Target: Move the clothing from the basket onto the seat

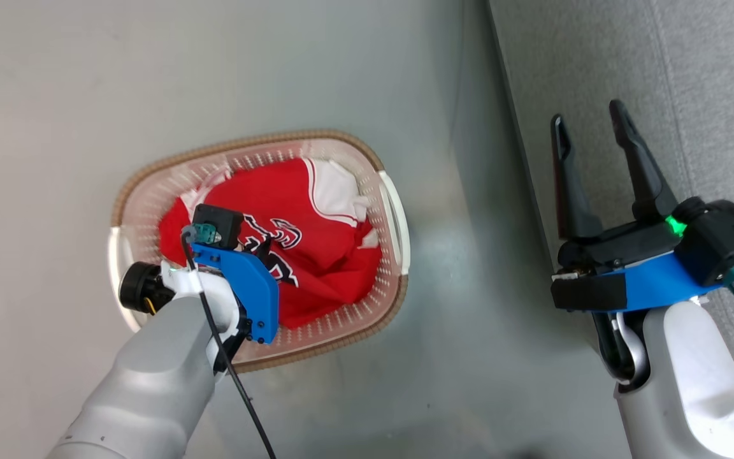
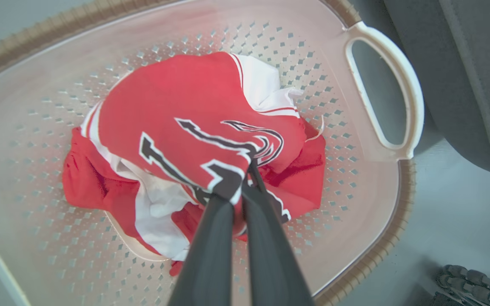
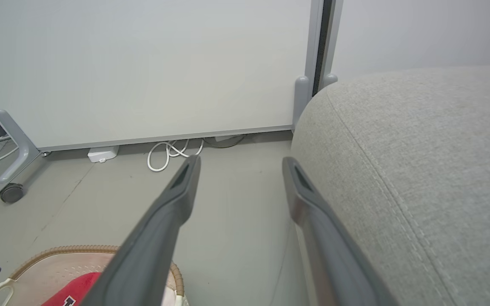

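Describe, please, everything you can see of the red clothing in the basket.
The clothing is soft, shiny red fabric with white panels and trim and black lettering outlined in white. It lies crumpled in a heap on the bottom of the cream perforated basket, its folds overlapping, and none of it spills over the rim. The left gripper is shut and pinches a fold at the lettering near the heap's middle.
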You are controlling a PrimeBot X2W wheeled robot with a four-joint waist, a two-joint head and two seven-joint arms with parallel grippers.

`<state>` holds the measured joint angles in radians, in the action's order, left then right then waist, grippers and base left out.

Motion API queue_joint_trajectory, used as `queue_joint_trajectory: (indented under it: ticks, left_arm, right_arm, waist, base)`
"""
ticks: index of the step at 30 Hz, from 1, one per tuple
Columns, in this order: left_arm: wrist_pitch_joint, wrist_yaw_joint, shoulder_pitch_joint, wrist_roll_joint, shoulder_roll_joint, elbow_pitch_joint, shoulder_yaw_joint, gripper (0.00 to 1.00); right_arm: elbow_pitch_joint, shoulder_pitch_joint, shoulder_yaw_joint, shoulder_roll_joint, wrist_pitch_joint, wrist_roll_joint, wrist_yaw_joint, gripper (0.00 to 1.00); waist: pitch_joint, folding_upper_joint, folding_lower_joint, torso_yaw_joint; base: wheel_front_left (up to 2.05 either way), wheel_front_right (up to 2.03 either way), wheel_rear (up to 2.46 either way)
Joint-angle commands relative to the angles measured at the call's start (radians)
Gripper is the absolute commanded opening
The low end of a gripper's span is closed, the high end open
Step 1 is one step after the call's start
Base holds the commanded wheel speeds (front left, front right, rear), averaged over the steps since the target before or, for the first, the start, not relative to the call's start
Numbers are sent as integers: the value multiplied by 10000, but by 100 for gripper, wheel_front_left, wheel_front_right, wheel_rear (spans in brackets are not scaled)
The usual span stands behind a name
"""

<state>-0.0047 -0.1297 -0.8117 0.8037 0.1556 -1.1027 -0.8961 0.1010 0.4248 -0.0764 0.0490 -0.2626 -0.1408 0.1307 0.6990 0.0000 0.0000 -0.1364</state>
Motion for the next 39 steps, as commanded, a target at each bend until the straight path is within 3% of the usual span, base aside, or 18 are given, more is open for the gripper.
queue_joint_trajectory:
  ticks: [1,15,20,31,39]
  left_arm:
    - [-363,-10,125,140,43,136,-131,0]
    - [-2480,-10,102,562,216,820,-466,0]
    - [-2621,-6,-114,288,358,1396,-179,0]
    - [-2617,478,255,-971,861,3816,1154,0]
    - [-2619,671,505,-1468,1062,5138,1405,0]
  right_arm:
    - [81,-203,-11,24,-35,85,1,100]
    - [563,-1151,74,24,-35,181,1,100]
    - [685,-1578,175,24,-35,195,1,100]
    - [894,-2336,142,24,-35,60,1,100]
    - [1007,-2929,133,24,-35,-34,1,100]
  waist:
    - [-669,0,0,268]
    - [-2990,0,0,723]
    - [-3749,0,0,820]
    - [-5074,0,0,882]
    - [-6001,0,0,833]
  base:
    - [0,0,0]
    - [0,0,0]
    - [0,0,0]
    - [0,0,0]
    - [0,0,0]
